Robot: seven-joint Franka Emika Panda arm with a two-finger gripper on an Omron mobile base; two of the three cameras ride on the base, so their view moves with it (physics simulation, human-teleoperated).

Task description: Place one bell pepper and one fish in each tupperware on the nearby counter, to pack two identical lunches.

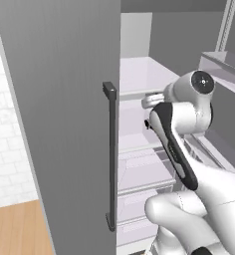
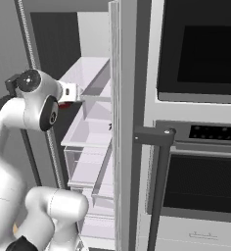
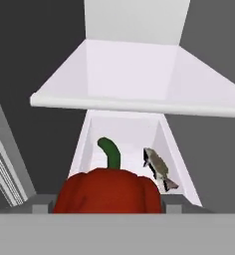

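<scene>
The arm reaches into the open fridge (image 1: 139, 74), its wrist at the level of the upper shelves. In the hand view a red pepper (image 3: 108, 191) with a curved green stem sits right up against the camera at 6 o'clock, where the pincer (image 3: 108, 208) works. The pepper spans the space between the two grey finger stubs at its sides, so the jaws stand fairly wide and look closed around it, though the contact itself is hidden behind the fruit. A sliver of the same red shows beside the wrist in the right base view.

A small brown-grey fish (image 3: 158, 168) lies on the white shelf (image 3: 134, 134) behind the pepper, at about 2 o'clock from it and apart from it. Another white shelf juts out above both.

In the left base view the grey fridge door (image 1: 59, 124) with its dark handle (image 1: 111, 154) stands open at 9 o'clock of the arm, and a strip of wooden floor (image 1: 17, 229) shows at 8 o'clock. The right base view has a black oven (image 2: 200, 142) at 3 o'clock.
</scene>
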